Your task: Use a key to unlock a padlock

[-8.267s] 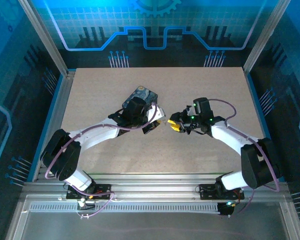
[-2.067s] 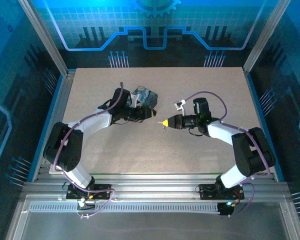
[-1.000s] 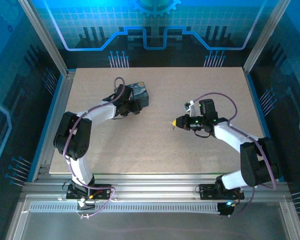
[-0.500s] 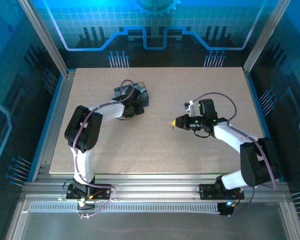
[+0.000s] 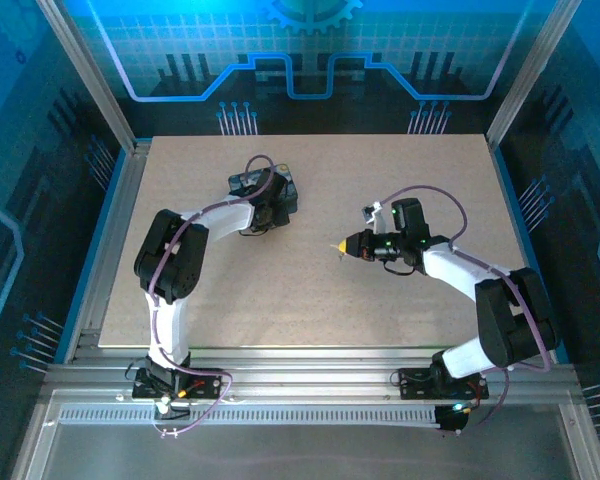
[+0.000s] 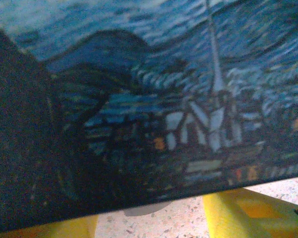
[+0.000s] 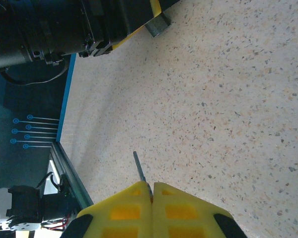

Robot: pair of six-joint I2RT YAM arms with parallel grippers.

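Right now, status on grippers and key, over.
Right gripper shut on key, tip sticking out, apart from box. Left gripper at box, fingers spread, grip unclear. Left arm crowds box.

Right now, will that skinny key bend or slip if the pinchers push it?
Probably stiff: the key juts straight from the shut right gripper. It might twist or slip, since only a thin end is pinched.

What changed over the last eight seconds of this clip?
The left gripper pulled back from the middle of the table, away from the right gripper, to the swirl-painted box farther back and left. The right gripper stayed roughly in place, shut on the key; the box has shifted left and turned.
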